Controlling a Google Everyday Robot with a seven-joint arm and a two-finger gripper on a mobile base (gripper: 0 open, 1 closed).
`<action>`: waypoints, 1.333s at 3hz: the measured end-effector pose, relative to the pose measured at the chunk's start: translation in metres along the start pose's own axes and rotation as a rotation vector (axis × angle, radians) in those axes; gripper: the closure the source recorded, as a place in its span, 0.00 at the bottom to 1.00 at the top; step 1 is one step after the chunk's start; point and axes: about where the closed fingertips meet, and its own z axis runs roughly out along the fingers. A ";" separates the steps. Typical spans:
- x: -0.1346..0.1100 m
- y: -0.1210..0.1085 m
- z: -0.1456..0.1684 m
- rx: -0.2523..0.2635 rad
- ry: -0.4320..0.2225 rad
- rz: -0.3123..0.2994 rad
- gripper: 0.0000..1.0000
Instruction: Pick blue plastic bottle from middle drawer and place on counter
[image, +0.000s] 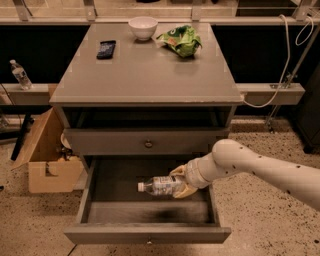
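The blue plastic bottle (160, 185) is a small clear bottle with a white cap pointing left. It lies sideways in my gripper (181, 182), which is shut on its right end and holds it above the dark floor of the open middle drawer (150, 212). My white arm (250, 167) reaches in from the right. The grey counter (147, 70) tops the cabinet above.
On the counter stand a white bowl (143, 27), a green bag (181, 41) and a dark snack bar. A closed drawer front with a brass knob (148, 144) sits above the open drawer. A cardboard box (47, 155) stands left. Another small bottle (20, 75) stands on the left ledge.
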 end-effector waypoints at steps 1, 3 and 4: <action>-0.012 -0.023 -0.059 0.062 0.011 -0.036 1.00; -0.056 -0.083 -0.201 0.207 0.153 -0.081 1.00; -0.090 -0.108 -0.262 0.249 0.227 -0.102 1.00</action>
